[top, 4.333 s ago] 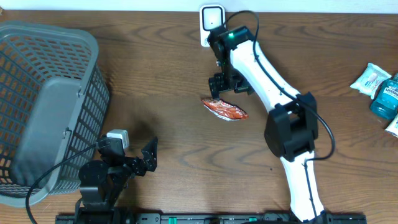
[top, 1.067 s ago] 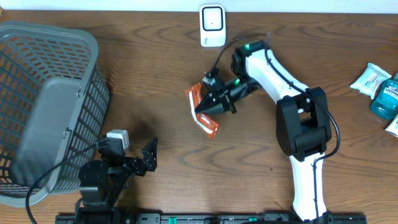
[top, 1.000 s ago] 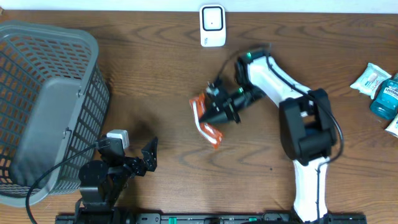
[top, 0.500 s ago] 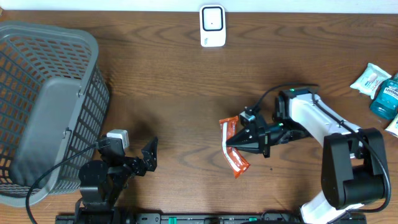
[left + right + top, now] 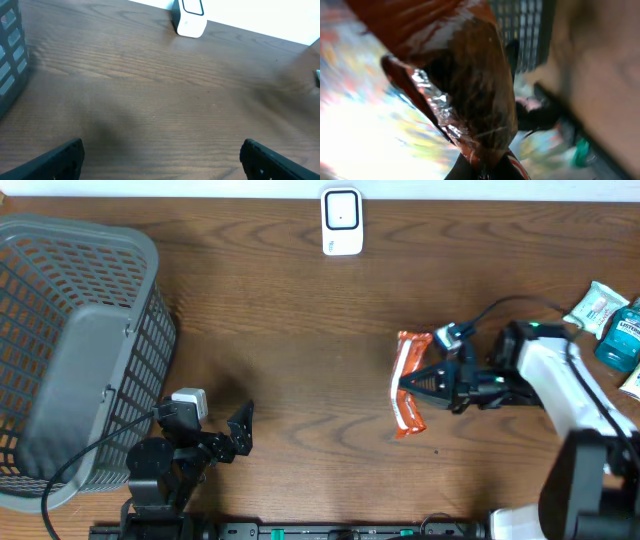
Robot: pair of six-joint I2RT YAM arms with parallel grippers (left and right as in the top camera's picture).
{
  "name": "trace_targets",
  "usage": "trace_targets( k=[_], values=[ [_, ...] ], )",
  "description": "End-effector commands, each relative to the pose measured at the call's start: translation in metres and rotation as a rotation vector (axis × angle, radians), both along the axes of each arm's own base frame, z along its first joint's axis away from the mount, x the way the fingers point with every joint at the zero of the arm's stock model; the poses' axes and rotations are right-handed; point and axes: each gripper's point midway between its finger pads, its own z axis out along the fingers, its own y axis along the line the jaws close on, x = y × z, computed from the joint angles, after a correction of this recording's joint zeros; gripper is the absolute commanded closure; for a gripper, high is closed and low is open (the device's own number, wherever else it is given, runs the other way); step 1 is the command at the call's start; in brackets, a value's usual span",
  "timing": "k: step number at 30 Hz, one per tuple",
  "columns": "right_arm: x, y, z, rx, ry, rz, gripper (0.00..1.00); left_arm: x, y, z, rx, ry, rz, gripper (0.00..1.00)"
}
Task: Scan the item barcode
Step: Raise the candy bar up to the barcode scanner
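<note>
Far left: grey mesh basket sits on the worktop, its wall just showing at the left edge of the left wrist view.
Left arm is folded at the near edge beside the basket. Left jaws are spread wide with nothing between them; both fingertips sit at the bottom corners of the left wrist view over bare wood.
Top centre: white scanner stands upright at the far edge of the worktop, also seen at the top of the left wrist view.
Right of centre: orange snack packet, long axis running roughly far-to-near, well apart from the scanner. Right jaws are clenched on it about mid-length, coming in from the right side. Can't tell from overhead whether the packet clears the wood.
Right wrist view: the packet fills most of the frame, crinkled foil in orange and dark brown, pinched at the bottom centre. Background is blurred; the basket grid is just readable at the top. No barcode is legible on the visible face.
Right arm, white with a cable, reaches in from the lower right.
Far right edge: white wrapped pack and teal bottle, just beside each other, apart from the arm.
</note>
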Motion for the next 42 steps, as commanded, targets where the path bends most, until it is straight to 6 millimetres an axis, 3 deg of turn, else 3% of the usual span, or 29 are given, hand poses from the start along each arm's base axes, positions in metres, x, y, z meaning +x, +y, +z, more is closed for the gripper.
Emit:
trace_targets(
  k=[1,4,7,9,11,18,25,35,36,40,42],
  values=[
    [0.008,-0.001,0.025,-0.008,-0.387,-0.001,0.98,-0.001,-0.002,0.003,0.004,-0.01,-0.014,0.01],
    [0.014,0.005,0.021,-0.062,-0.539,0.064,0.99,-0.001,-0.002,0.003,0.004,-0.011,-0.014,0.01],
    [0.027,0.009,0.002,-0.193,-0.534,0.125,0.98,-0.001,-0.002,0.003,0.004,-0.01,-0.014,0.01],
    [0.054,0.005,-0.042,-0.52,-0.45,0.134,0.98,-0.001,-0.002,0.003,0.004,-0.01,-0.014,0.01],
    [0.079,0.004,-0.057,-0.721,-0.444,0.084,0.99,-0.001,-0.002,0.003,0.004,-0.01,-0.014,0.0],
    [0.165,0.021,-0.042,-1.162,-0.805,-0.174,0.99,-0.001,-0.002,0.003,0.004,-0.011,-0.014,0.01],
    [0.216,0.044,-0.03,-1.223,-0.955,-0.303,0.99,-0.001,-0.002,0.003,0.004,-0.011,-0.014,0.01],
    [0.34,0.088,-0.032,-1.281,-1.114,-0.342,0.99,-0.001,-0.002,0.003,0.004,-0.01,-0.014,0.01],
    [0.358,0.091,-0.034,-1.283,-1.125,-0.368,0.99,-0.001,-0.002,0.003,0.004,-0.01,-0.014,0.0],
    [0.399,0.094,-0.049,-1.328,-1.165,-0.446,0.99,-0.001,-0.002,0.003,0.004,-0.011,-0.014,0.01],
    [0.41,0.105,-0.059,-1.326,-1.232,-0.443,0.99,-0.001,-0.002,0.003,0.004,-0.011,-0.014,0.01]
  ],
)
